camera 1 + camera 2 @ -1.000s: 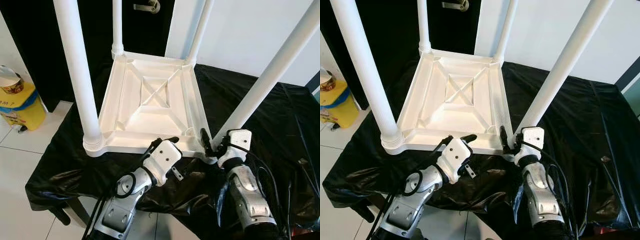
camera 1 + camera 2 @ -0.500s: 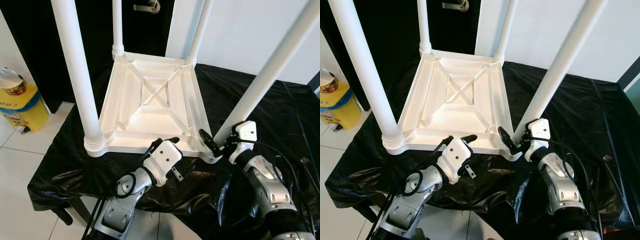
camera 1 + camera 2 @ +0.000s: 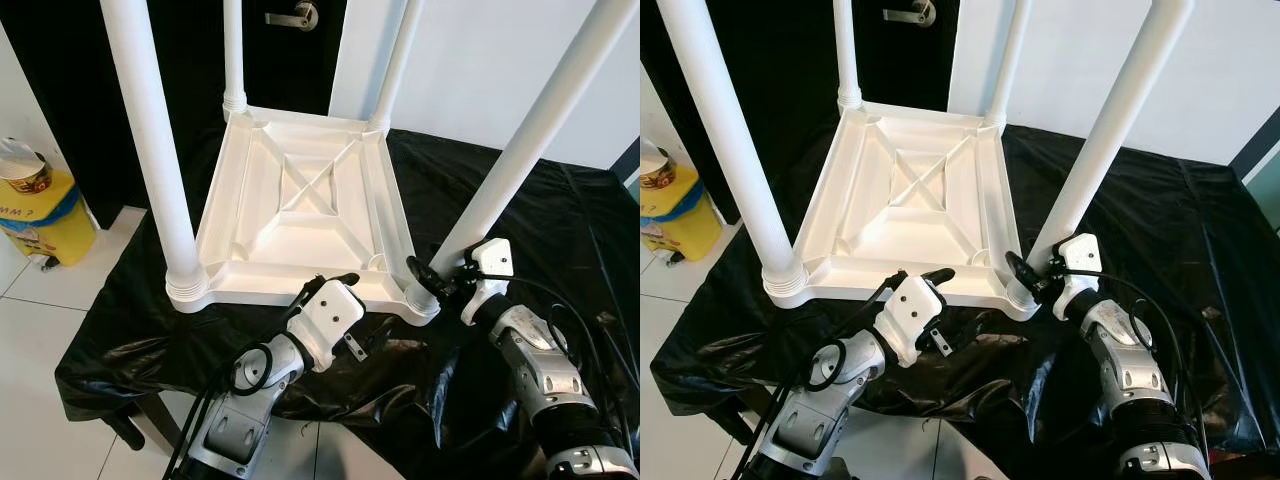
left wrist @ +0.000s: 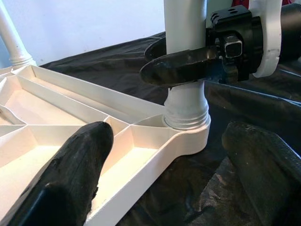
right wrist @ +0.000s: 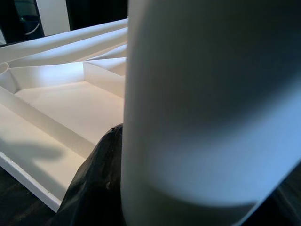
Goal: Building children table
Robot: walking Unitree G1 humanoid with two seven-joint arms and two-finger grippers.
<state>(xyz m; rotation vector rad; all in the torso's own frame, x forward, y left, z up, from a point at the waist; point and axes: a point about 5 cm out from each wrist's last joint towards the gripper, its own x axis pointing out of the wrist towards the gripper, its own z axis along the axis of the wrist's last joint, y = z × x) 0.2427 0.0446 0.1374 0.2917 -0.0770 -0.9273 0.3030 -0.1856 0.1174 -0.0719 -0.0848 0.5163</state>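
The white plastic table top lies upside down on a black sheet, its ribbed underside facing up. Legs stand up from its corners. My right gripper is clasped around the near right leg just above its ringed base, which sits at the corner socket. In the left wrist view one right finger crosses that leg. My left gripper stands open at the table top's near edge, holding nothing. The right wrist view shows the leg very close, with a black finger against it.
A yellow bucket stands on the tiled floor at the left. A dark door with a handle and a white wall lie behind. The sheet-covered surface ends close to my body.
My right forearm has swung out to the right, and the near right leg it holds now stands steeper at the corner. The left gripper has stayed in place.
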